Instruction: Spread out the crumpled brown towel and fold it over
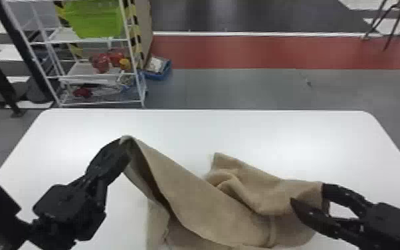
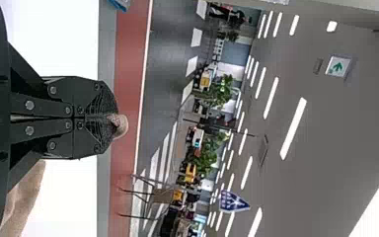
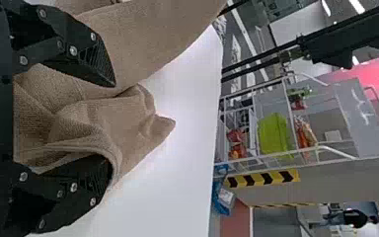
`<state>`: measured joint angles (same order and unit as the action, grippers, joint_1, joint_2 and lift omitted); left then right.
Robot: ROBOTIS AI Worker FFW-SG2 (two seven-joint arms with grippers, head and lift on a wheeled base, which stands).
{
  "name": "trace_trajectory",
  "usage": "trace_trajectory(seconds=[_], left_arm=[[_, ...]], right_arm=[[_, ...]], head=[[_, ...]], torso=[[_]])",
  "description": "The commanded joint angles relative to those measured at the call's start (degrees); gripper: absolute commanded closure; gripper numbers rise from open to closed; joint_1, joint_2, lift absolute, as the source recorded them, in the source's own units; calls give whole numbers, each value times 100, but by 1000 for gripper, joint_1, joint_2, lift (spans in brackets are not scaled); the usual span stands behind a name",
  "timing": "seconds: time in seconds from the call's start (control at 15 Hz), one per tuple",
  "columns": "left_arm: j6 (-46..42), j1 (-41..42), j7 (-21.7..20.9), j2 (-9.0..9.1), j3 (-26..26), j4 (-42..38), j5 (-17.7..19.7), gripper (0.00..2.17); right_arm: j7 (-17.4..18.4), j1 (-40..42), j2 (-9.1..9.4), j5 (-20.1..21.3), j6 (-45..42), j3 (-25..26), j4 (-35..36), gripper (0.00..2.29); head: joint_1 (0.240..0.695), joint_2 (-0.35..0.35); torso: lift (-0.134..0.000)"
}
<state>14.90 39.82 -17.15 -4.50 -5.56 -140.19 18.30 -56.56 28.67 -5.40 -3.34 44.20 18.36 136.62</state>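
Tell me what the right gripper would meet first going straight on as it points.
Most likely the brown towel: its bunched folds lie just ahead of the open right gripper. Whether it would push in or skim over is unclear.

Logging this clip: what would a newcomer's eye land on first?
Probably the brown towel, slung across the near part of the white table, one corner lifted in the left gripper. Next, the right gripper, open around the towel's right end. Behind, a lime-green bin stands out on the white rack.
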Motion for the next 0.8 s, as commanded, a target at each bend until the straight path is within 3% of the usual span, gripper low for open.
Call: trace_trajectory(seconds=[0.0, 0.13, 0.2, 0.4, 0.73], left_arm=[[0, -10, 10, 2, 81, 0, -81, 1379], [0, -1, 28, 11, 99, 9, -89, 1382], [0, -1, 63, 2, 152, 0, -89, 1382], [0, -18, 89, 2, 389, -26, -265, 1382], [0, -1, 124, -24, 556, -17, -371, 1382]], right_arm=[[-470, 25, 13, -167, -223, 379, -13, 353], [-1014, -247, -49, 26, 585, 449, -22, 353], [-1014, -247, -13, 202, 550, 265, -30, 353], [-812, -291, 4, 597, 621, -632, -57, 353], [-434, -520, 22, 1670, 1218, -2346, -338, 353]], head=[[695, -20], [695, -41], [695, -44], [695, -45], [695, 73]], torso=[[-123], [-123], [-123], [-123], [-123]])
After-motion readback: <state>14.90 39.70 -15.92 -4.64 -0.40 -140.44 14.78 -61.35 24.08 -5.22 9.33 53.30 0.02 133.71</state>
